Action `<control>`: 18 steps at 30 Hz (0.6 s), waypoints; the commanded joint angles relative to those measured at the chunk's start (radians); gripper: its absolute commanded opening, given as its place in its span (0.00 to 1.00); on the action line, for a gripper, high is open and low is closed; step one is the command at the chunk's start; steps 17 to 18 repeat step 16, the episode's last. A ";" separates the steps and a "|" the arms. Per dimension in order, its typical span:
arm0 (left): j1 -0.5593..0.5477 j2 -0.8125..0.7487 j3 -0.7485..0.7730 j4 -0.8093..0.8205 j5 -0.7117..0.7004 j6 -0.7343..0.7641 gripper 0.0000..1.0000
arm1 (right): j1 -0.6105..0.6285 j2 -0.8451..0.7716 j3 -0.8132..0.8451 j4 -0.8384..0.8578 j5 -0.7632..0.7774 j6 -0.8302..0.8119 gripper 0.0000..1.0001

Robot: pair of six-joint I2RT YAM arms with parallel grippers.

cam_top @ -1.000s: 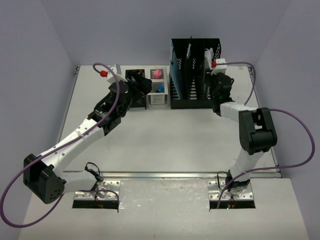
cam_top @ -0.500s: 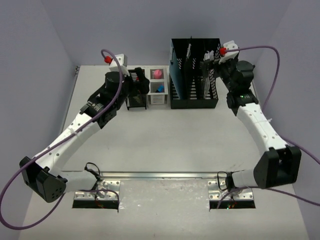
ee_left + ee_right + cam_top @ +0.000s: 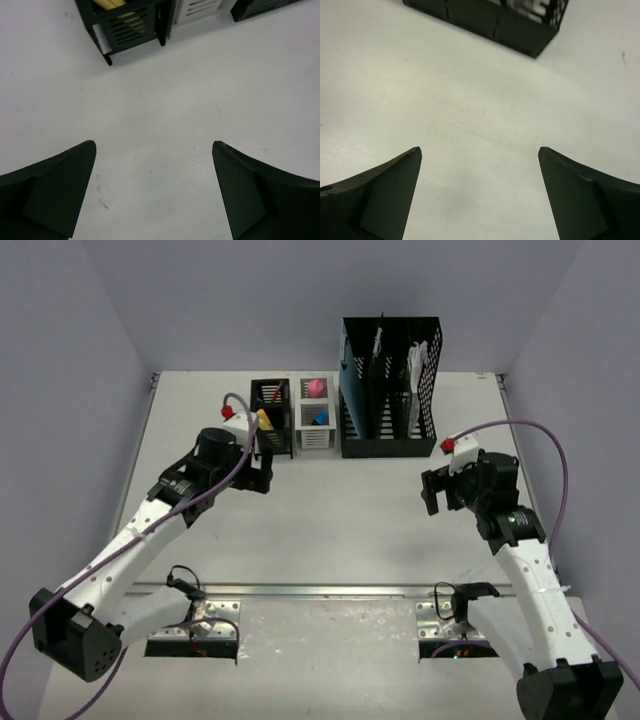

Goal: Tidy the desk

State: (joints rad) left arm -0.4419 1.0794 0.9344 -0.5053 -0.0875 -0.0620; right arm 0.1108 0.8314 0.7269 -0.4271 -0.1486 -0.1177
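The desk [image 3: 330,510] is a white tabletop with a metal rail [image 3: 330,590] along its near edge. My left gripper [image 3: 262,465] hangs open and empty just in front of a black pen holder [image 3: 271,418] that holds yellow and red items. In the left wrist view the gripper [image 3: 153,144] is wide open over bare desk, with the pen holder [image 3: 127,22] ahead of it. My right gripper [image 3: 430,492] is open and empty over the desk, in front of a tall black file holder [image 3: 390,390]. The right wrist view shows the same gripper [image 3: 480,150] open and the file holder [image 3: 490,17] ahead.
A small white organizer [image 3: 315,415] with a pink and a blue item stands between the pen holder and the file holder; it also shows in the left wrist view [image 3: 197,7]. Papers stand in the file holder. Pale lilac walls close in the left, back and right sides.
Both arms have drawn back from the containers at the rear toward the near middle of the desk. The left gripper left the pen holder, the right left the file holder.
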 commanded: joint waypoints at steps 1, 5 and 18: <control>0.074 -0.146 -0.020 0.054 -0.003 0.053 1.00 | -0.052 -0.122 -0.059 -0.056 0.027 0.047 0.99; 0.132 -0.214 -0.071 0.059 -0.029 0.085 1.00 | -0.069 -0.179 -0.086 -0.062 0.027 0.058 0.99; 0.198 -0.279 -0.126 0.065 -0.006 0.113 1.00 | -0.092 -0.184 -0.066 -0.048 -0.012 0.095 0.99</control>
